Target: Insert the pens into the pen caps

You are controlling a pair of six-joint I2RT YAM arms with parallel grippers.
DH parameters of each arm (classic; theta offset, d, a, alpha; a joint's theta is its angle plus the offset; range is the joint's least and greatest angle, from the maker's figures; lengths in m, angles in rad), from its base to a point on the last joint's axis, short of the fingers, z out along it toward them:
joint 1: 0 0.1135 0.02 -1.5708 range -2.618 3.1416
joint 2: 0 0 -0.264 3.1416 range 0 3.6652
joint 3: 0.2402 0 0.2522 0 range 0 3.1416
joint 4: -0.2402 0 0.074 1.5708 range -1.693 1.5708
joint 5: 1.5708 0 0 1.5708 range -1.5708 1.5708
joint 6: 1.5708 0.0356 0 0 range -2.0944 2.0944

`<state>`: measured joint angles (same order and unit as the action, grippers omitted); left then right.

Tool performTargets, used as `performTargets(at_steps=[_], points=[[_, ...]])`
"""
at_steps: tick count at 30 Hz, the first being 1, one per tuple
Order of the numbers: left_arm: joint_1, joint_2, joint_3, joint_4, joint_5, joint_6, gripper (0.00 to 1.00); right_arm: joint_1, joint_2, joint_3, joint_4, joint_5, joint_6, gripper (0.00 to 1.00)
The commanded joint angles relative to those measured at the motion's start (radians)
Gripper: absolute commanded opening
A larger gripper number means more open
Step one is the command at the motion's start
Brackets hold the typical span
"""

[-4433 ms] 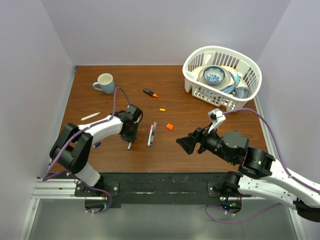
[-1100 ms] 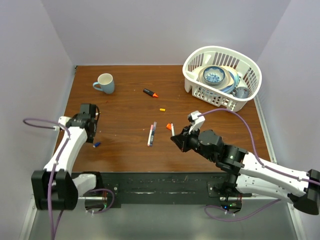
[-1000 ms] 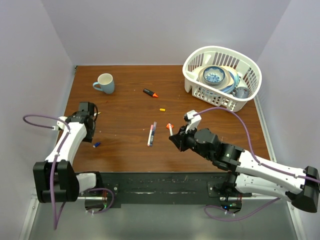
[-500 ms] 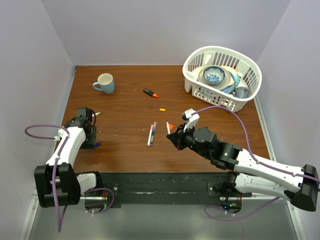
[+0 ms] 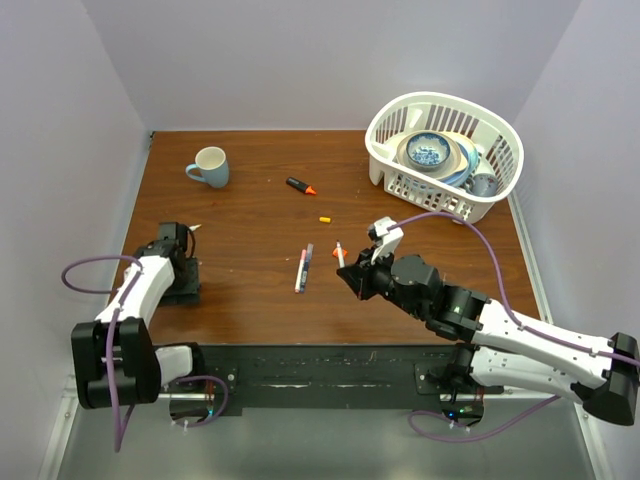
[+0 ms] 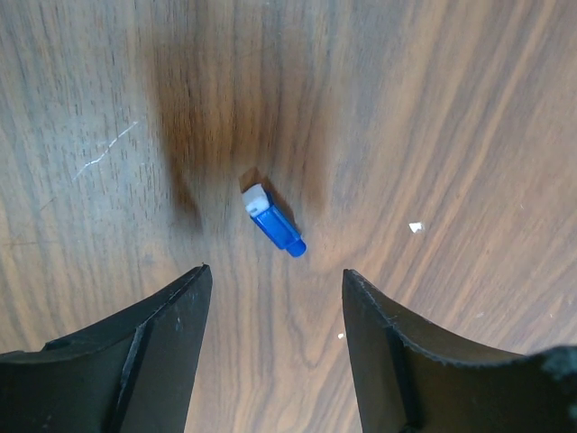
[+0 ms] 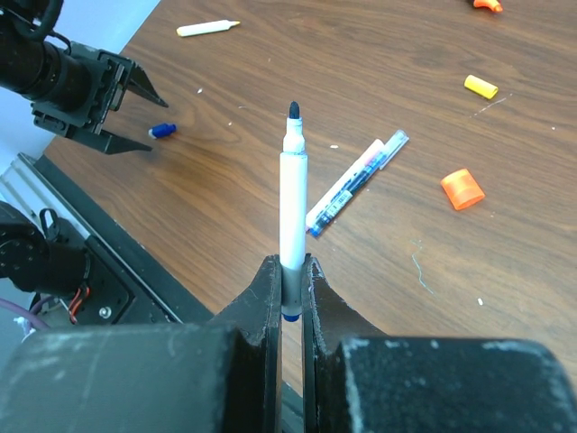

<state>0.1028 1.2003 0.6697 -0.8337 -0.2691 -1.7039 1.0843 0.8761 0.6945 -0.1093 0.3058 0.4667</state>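
On the left side of the brown wood-grain worktop (image 5: 250, 200), the left jaws hang wide open and empty. They straddle a tiny blue plastic cap with a white end (image 6: 273, 222), which lies flat and aslant on the wood between them (the overhead camera loses it under the arm). Near the middle, the right jaws are clamped tight on the lower end of a slim white-barrelled pen (image 7: 292, 198), held upright with its dark tip pointing up.

The step in hand looks to be picking up the blue cap. It will likely go best if the left jaws come straight down and close slowly across the cap's narrow width, since so small and smooth a piece may skid or roll out. A slight wrist turn to square up with the slanted cap should help. The grip ought to leave the cap's mouth clear for the waiting pen tip, though which end is the mouth cannot be told.

Two slim pens lying side by side (image 7: 356, 180), a small orange cap (image 7: 462, 188) and a small yellow cap (image 7: 480, 87) lie loose on the wood.

Some four seconds earlier the left arm was working near the middle, beside those two pens. The right arm sat back with no pen showing above its jaws.
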Motion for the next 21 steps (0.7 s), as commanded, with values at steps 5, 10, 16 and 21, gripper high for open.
performTargets(at_steps=[5, 10, 16, 21], points=[[0.006, 0.114, 0.044, 0.015, -0.045, -0.049, 0.64, -0.004, 0.003, 0.056, 0.014, 0.049, -0.028, 0.00], [0.008, 0.123, 0.033, 0.002, -0.105, -0.091, 0.60, -0.004, 0.015, 0.053, 0.033, 0.053, -0.025, 0.00], [0.008, 0.159, 0.010, 0.013, -0.099, -0.088, 0.57, -0.004, 0.061, 0.074, 0.053, 0.044, -0.028, 0.00], [0.006, 0.156, 0.036, 0.019, -0.119, -0.068, 0.46, -0.004, 0.046, 0.063, 0.054, 0.035, -0.017, 0.00]])
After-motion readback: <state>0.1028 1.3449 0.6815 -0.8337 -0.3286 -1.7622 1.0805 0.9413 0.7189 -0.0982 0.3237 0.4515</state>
